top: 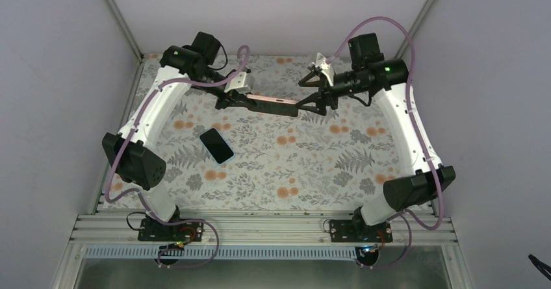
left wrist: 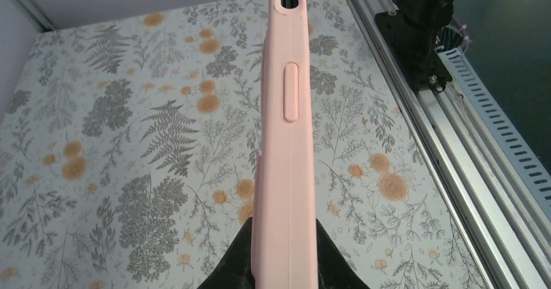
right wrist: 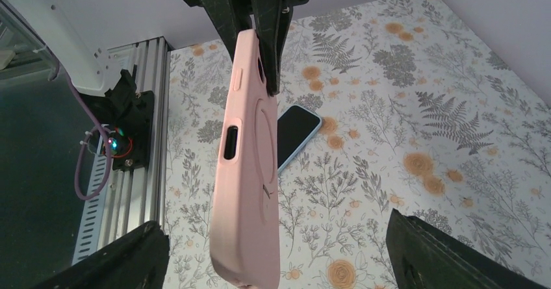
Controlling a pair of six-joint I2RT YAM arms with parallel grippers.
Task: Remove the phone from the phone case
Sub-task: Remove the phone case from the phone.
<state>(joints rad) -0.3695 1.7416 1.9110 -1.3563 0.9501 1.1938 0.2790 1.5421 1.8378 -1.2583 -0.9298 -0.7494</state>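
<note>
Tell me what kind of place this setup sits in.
Probably a lab robot test booth: plain walls box in a floral-covered table, and the left arm and right arm are bolted to an aluminium rail at its near edge.

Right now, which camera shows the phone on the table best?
Top external: the whole phone lies unobstructed on the table, dark face up. The right wrist view catches only part of it, behind the pink case. The left wrist view shows none of it, only the case.
</note>
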